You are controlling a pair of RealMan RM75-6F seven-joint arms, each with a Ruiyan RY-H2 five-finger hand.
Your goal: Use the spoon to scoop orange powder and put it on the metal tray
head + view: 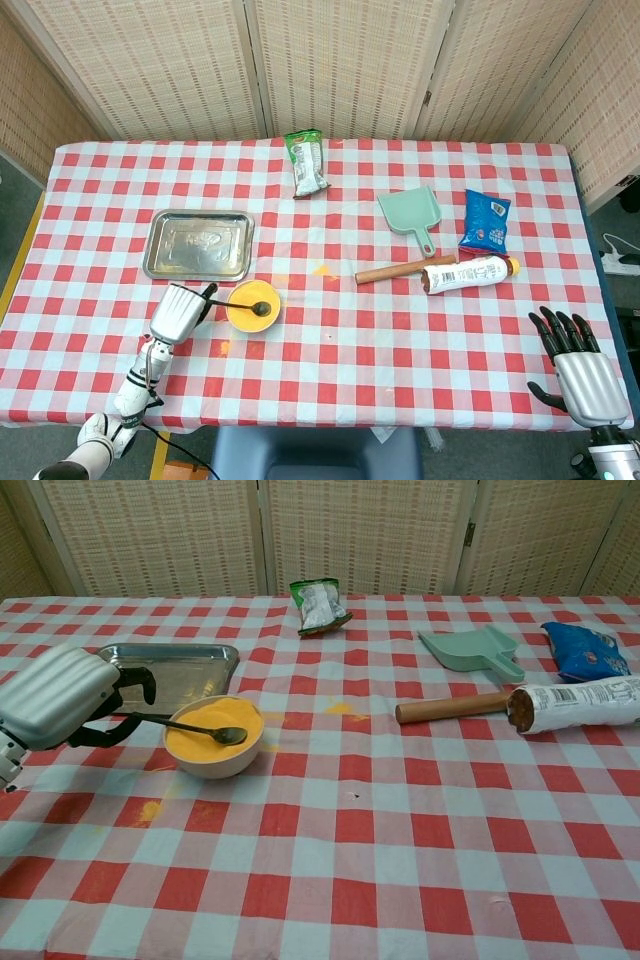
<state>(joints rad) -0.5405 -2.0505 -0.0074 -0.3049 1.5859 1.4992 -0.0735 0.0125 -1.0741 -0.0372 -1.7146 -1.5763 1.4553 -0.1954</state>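
A pale bowl (240, 318) (213, 765) of orange powder stands just in front of the metal tray (198, 245) (170, 665). The spoon (262, 307) (228, 735) lies with its scoop on the powder and its handle across the bowl's left rim. My left hand (177, 312) (60, 695) is just left of the bowl, its fingers apart around the handle's end without clamping it. My right hand (585, 372) hangs at the table's front right corner, fingers spread and holding nothing; the chest view does not show it.
A green snack bag (306, 162) lies at the back. A mint dustpan (410, 212), a blue packet (487, 220), a wooden stick (392, 271) and a lying bottle (468, 272) are to the right. Spilled powder specks (148, 808) mark the cloth by the bowl.
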